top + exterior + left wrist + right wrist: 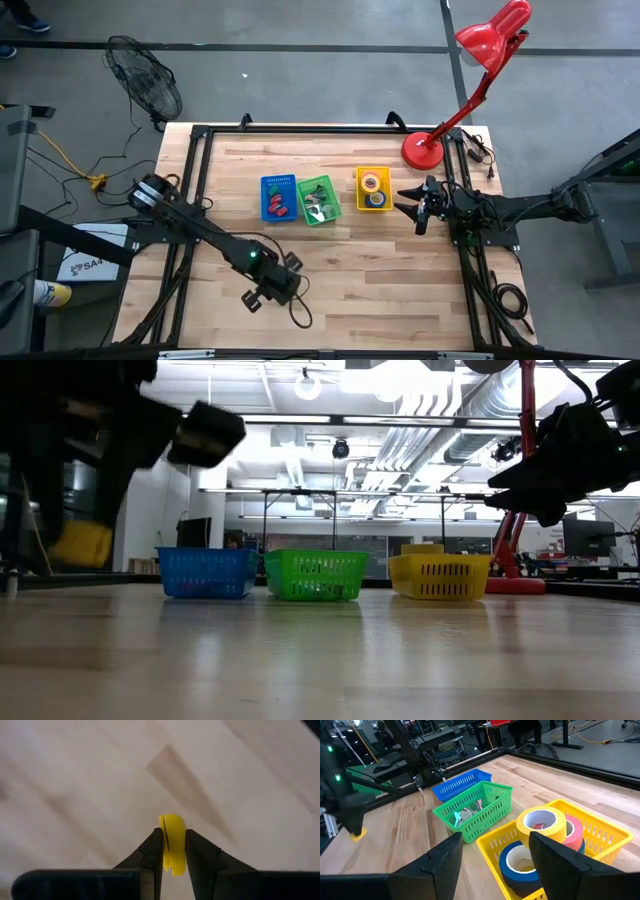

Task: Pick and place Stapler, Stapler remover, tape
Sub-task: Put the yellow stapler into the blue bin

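My left gripper [172, 839] is shut on a small yellow stapler above the table's near middle [256, 294]. In the low view the stapler [80, 545] hangs above the wood. My right gripper [495, 842] is open and holds nothing. It hovers just right of the yellow bin [374, 176], and the low view shows it high up [545, 480]. That bin [600, 832] holds a yellow roll [540, 820], a blue roll [517, 865] and a pink one [574, 832]. Red staplers lie in the blue bin [278, 186]. Metal staple removers lie in the green bin [318, 186]. My left gripper pinches the yellow stapler between its two fingers [152, 852]. One finger lies on each side, and the narrow yellow body [174, 822] shows between them. The fingers point down from above. The stapler is held in the fingers, lifted clear of the table.
The three bins stand in a row at mid-table. A red desk lamp has its base [423, 150] on the far right corner, with cables beside it. A floor fan [145, 80] lies beyond the far left edge. Bare wood surrounds my left gripper.
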`<state>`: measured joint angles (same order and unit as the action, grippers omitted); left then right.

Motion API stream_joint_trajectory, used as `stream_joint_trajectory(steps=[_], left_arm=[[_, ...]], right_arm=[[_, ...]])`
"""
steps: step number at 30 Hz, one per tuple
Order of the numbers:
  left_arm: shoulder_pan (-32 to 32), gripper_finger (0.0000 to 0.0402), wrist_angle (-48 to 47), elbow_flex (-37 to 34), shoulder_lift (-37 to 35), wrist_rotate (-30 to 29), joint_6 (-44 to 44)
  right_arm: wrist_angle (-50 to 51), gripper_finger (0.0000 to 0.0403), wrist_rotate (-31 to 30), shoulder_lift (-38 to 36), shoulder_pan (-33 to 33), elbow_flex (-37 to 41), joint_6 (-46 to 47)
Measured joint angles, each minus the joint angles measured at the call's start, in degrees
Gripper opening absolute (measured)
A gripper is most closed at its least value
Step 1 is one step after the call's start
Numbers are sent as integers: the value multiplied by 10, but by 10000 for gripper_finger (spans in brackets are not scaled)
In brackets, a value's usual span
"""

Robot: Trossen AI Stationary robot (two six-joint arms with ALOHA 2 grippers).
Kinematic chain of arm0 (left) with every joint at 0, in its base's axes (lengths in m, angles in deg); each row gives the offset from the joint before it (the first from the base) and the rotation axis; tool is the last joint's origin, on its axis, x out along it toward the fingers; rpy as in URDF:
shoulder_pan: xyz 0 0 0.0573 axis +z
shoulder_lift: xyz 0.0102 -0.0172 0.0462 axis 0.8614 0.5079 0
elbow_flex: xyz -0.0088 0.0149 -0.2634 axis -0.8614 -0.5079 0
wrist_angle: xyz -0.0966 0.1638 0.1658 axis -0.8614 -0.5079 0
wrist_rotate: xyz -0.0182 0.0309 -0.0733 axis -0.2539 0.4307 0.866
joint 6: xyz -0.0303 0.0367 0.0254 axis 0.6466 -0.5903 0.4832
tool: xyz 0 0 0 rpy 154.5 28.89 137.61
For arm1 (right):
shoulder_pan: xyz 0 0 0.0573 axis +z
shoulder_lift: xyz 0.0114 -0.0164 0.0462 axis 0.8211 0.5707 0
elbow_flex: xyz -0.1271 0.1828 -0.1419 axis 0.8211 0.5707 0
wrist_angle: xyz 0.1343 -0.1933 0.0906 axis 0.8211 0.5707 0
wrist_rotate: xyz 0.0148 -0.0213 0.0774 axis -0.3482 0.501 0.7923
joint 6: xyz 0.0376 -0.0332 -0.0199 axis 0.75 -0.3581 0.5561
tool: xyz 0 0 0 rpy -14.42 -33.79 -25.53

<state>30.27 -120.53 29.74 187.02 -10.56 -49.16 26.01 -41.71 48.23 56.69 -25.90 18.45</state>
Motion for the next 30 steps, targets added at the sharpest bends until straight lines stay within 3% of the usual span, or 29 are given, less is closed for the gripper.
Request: stream_joint_trajectory(steps=[5, 13, 30], left_arm=[[12, 62, -59, 0, -47, -71, 32], [82, 62, -141, 0, -90, -168, 101], [300, 63, -154, 0, -93, -181, 236]], right_arm=[[0, 220, 0, 0, 0, 0, 0], [1, 220, 0, 0, 0, 0, 0], [2, 220, 0, 0, 0, 0, 0]])
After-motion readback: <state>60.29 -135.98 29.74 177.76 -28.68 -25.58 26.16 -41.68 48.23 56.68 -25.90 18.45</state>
